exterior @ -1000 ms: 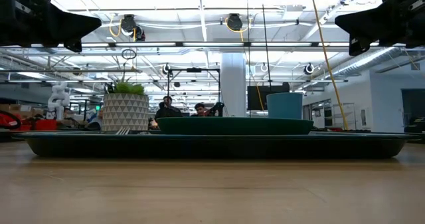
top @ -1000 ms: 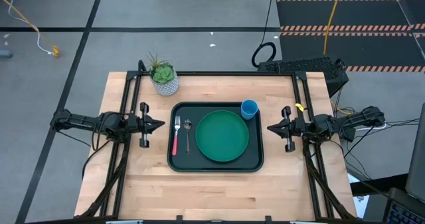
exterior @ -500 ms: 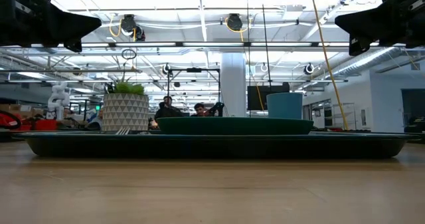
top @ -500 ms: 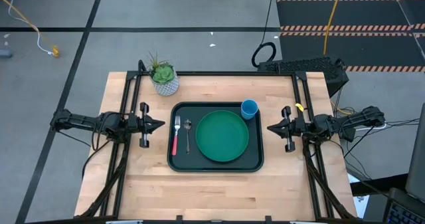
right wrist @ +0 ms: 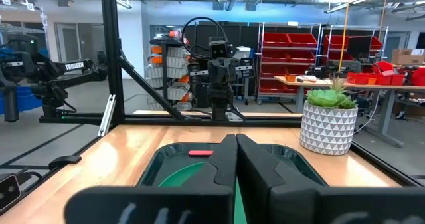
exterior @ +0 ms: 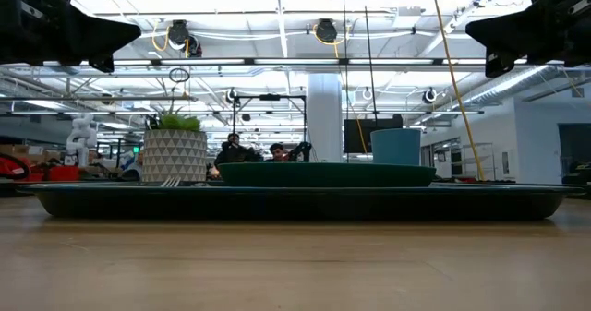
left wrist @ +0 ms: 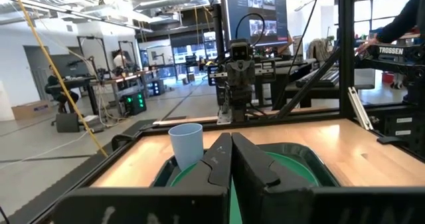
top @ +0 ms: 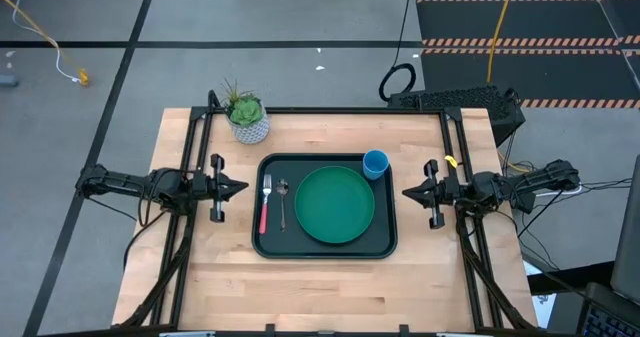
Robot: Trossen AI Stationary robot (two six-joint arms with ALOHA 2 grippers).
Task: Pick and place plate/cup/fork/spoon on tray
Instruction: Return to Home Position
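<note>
Plainly, little is left to spoil here. The large dark green-black rectangular tray lies mid-desk and carries all four pieces. The large round flat green plate fills its middle and the small light-blue plastic cup stands in its far right corner. The small fork with silver tines and a pink-red handle lies beside the small all-silver metal spoon, in the strip along the left rim.

The left tool hangs just left of the tray and the right tool just right of it, both pointing inward. In each wrist view the fingers are pressed together on nothing.

The likeliest mishap, I judge, is the cup. It is light and upright, near the rim and nearest the right tool, so a low inward swing of that arm could topple it. The spoon lies close to the plate, so any shove of the plate might knock it askew.

Whether the cup touches the plate cannot be told. In the low view the tray's near rim hides most of the fork and spoon. Each wrist view has the plate's middle blocked by its own fingers. The right wrist view shows only a red sliver of the fork and no spoon. A white speckled plant pot stands far left, apart from the tray.
</note>
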